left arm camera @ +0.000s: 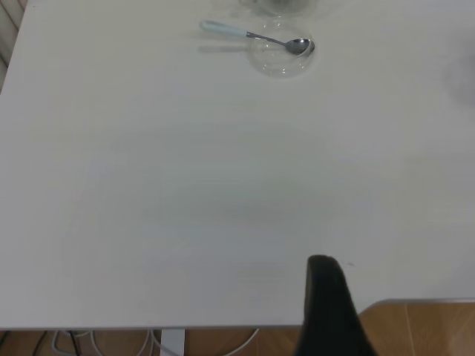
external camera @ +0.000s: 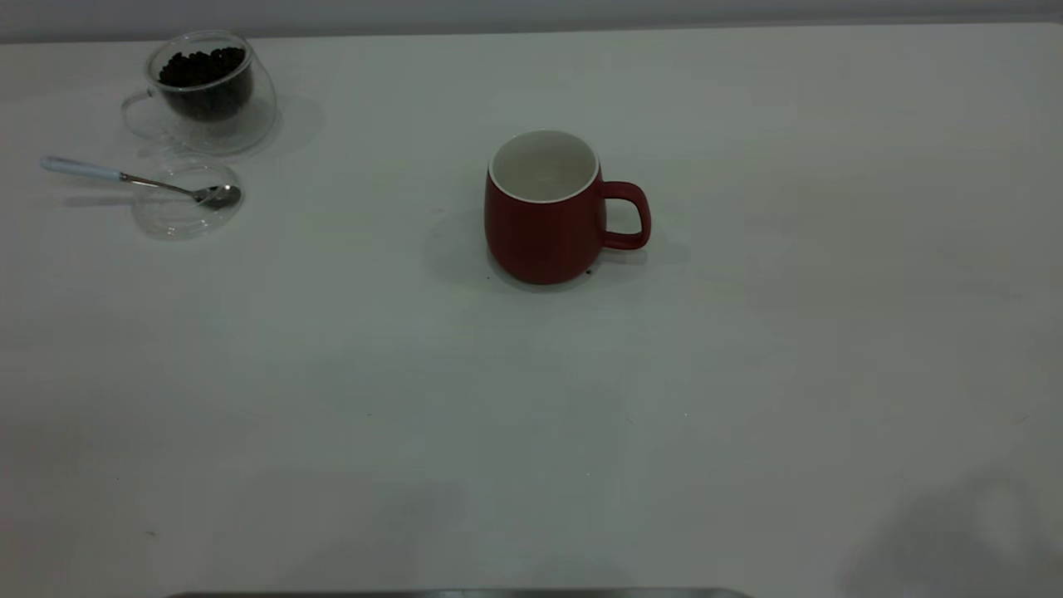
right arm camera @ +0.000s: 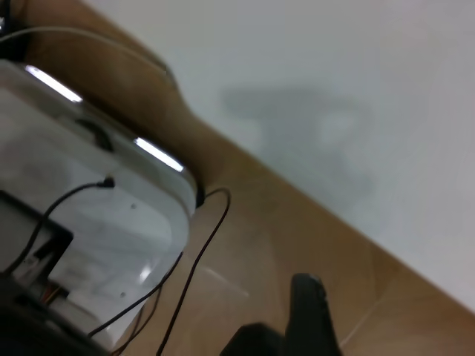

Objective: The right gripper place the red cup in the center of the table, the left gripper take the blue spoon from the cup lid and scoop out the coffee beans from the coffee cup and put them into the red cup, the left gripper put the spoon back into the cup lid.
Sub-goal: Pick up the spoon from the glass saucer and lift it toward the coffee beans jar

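Observation:
The red cup (external camera: 544, 220) stands upright and empty near the middle of the table (external camera: 531, 432), handle to the right. The coffee cup (external camera: 208, 91) with coffee beans (external camera: 202, 68) stands at the far left. Just in front of it lies the cup lid (external camera: 184, 202), with the blue spoon (external camera: 133, 178) resting across it, bowl in the lid, handle pointing left. Spoon (left arm camera: 252, 35) and lid (left arm camera: 280, 55) also show far off in the left wrist view. My left gripper (left arm camera: 330, 311) hangs at the table's near edge. My right gripper (right arm camera: 312, 319) is off the table, over the floor. Neither shows in the exterior view.
In the right wrist view a white box (right arm camera: 89, 208) with black cables (right arm camera: 200, 252) stands on the wooden floor beside the table's edge. The left wrist view shows the table's near edge and floor (left arm camera: 423, 330) below it.

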You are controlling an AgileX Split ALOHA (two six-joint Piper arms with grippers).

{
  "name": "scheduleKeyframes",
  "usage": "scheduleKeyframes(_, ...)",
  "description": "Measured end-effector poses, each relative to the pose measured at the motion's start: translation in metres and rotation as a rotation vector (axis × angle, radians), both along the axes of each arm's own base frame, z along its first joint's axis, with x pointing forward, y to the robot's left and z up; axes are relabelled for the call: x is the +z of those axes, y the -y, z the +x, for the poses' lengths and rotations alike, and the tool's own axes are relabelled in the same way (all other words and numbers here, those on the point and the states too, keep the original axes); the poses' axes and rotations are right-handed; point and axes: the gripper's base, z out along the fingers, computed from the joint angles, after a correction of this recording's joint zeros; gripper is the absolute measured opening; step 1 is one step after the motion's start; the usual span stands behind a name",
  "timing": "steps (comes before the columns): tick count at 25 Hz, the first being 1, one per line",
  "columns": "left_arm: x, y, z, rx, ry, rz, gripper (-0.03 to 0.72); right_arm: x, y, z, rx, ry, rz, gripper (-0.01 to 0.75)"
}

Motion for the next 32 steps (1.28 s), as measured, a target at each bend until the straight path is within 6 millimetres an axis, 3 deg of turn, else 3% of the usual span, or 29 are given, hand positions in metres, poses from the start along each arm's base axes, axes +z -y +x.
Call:
scheduleKeyframes(9, 0.0, 0.0, 0.0, 0.0, 0.0, 0.0, 0.537, 0.005, 0.054, -0.069, -0.207, 0.345, 0.185, 0.59)
scheduleKeyframes(16, 0.0, 0.0, 0.0, 0.0, 0.0, 0.0, 0.537, -0.006, 0.072, -0.109, -0.408, 0.561, 0.211, 0.59)
scheduleKeyframes(24, 0.0, 0.0, 0.0, 0.001, 0.0, -0.001, 0.537, -0.023, 0.073, -0.121, -0.494, 0.68, 0.205, 0.59)
scheduleKeyframes(32, 0.0, 0.0, 0.0, 0.001, 0.0, 0.0, 0.537, -0.025, 0.072, -0.129, -0.526, 0.741, 0.201, 0.59)
